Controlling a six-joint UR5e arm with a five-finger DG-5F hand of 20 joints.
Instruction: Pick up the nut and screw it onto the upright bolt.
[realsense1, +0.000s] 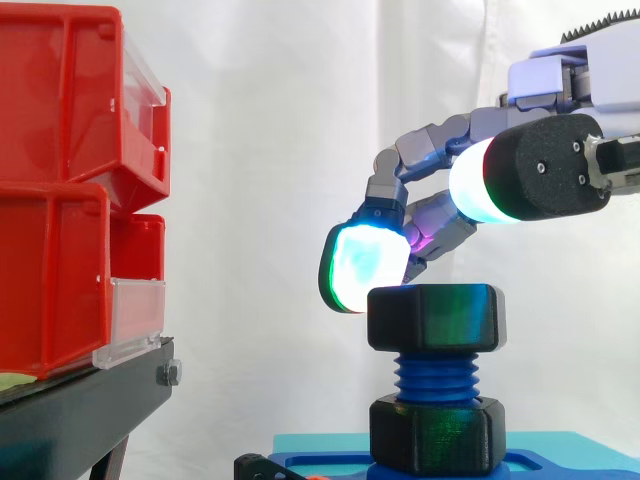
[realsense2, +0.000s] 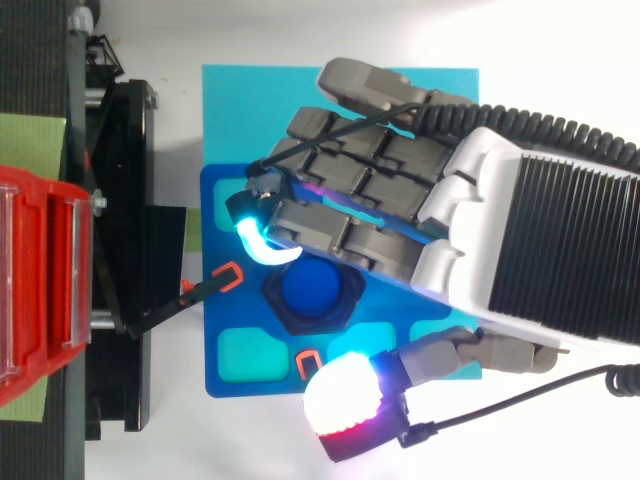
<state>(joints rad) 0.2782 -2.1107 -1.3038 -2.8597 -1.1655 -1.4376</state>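
Black nut (realsense1: 434, 317) is seated at the top of the upright blue bolt (realsense1: 436, 375). Threads are exposed below it, down to a second black hex collar (realsense1: 436, 432) on the blue base plate (realsense2: 212, 310). Robot hand (realsense2: 370, 195) is positioned over the bolt, loosely spread, with nothing grasped. One cyan-green fingertip (realsense1: 365, 265) is seen at the nut's upper left edge; contact cannot be told. The thumb pad (realsense1: 488, 180) is seen above the nut, apart from it. Red bins (realsense1: 60, 200) are stacked on a black stand (realsense1: 90, 410) at left.
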